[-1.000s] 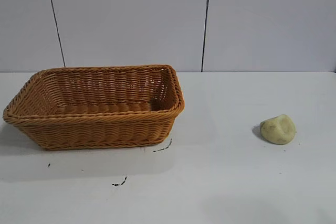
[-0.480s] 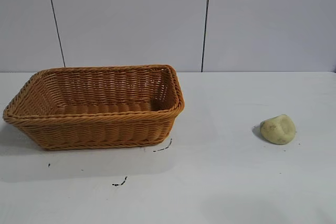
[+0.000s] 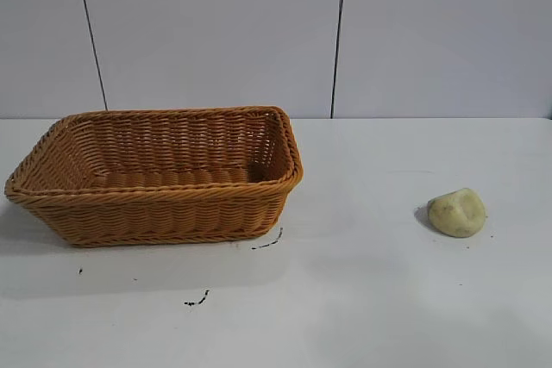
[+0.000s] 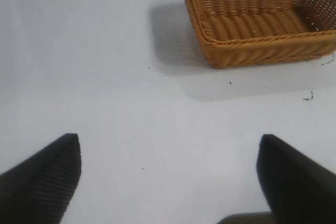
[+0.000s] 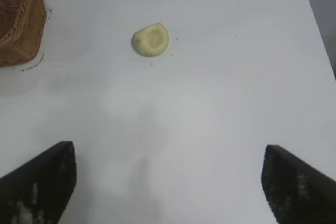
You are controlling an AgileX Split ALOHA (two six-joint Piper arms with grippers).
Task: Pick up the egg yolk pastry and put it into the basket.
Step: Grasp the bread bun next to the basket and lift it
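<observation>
1. Pale yellow-cream and dough-like, the small rounded egg yolk pastry [image 3: 457, 212] with its dented top lies alone on the white surface [image 3: 371, 299], well apart from the large orange-brown woven wicker basket [image 3: 155, 213], which stands toward the left arm's side.
2. Nothing lies in the basket as far as its visible floor shows, so the pastry is not yet picked up; the task looks to be at its very start, at the approach step.
3. The right pincer [image 5: 168, 182] hangs above the bare surface with its two dark fingers spread wide and nothing between them; its wrist view shows the pastry [image 5: 151, 39] ahead of it and a corner of the basket [image 5: 18, 19] off to one side.
4. The left pincer [image 4: 168, 177] likewise stands wide open and empty over bare surface, with the basket [image 4: 252, 53] farther off in its view; it seems idle.
5. Judging by position, the right arm is the natural one to act: it would need to advance over the pastry, descend with fingers straddling it, and close gently, since the lump looks soft and could deform.
</observation>
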